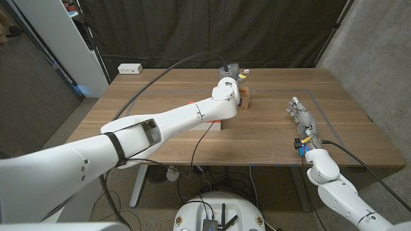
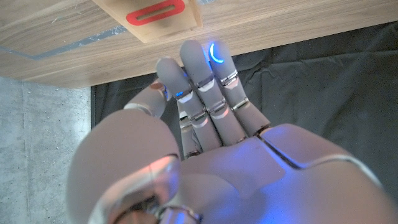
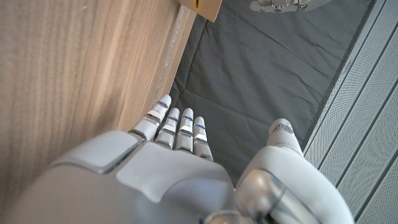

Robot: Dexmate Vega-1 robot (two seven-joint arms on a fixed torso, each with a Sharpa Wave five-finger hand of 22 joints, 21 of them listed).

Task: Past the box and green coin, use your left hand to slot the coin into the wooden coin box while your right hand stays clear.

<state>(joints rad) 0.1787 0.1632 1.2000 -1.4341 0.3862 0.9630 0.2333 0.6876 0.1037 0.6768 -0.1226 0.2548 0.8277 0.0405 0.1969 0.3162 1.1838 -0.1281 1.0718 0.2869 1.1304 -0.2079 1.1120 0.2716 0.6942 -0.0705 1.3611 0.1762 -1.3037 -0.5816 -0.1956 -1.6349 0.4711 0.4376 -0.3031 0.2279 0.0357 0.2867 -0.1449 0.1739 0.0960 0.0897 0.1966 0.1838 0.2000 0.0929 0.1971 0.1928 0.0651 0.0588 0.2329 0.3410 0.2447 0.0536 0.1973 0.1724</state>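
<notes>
While the left arm stretches far across the wooden worktop [image 1: 270,138] toward its far middle, the left robot hand [image 1: 231,72] hangs just over the wooden coin box [image 1: 246,98], which stands at the far centre of the worktop, beside the arm's wrist. Seen from the left wrist camera, this hand's fingers [image 2: 205,87] lie straight and close together, their tips just short of the box's top face [image 2: 155,22], where a red-rimmed slot [image 2: 155,12] shows; the thumb is drawn in beside them, and I cannot tell whether the green coin is pinched there, since no coin can be made out. Well apart to the right, the right robot hand [image 1: 302,119] is held above the worktop near its right side, fingers straight, together and pointing to the far edge, holding nothing. A white power strip [image 1: 130,68] lies on the worktop at the far left corner, and dark curtains hang behind.
</notes>
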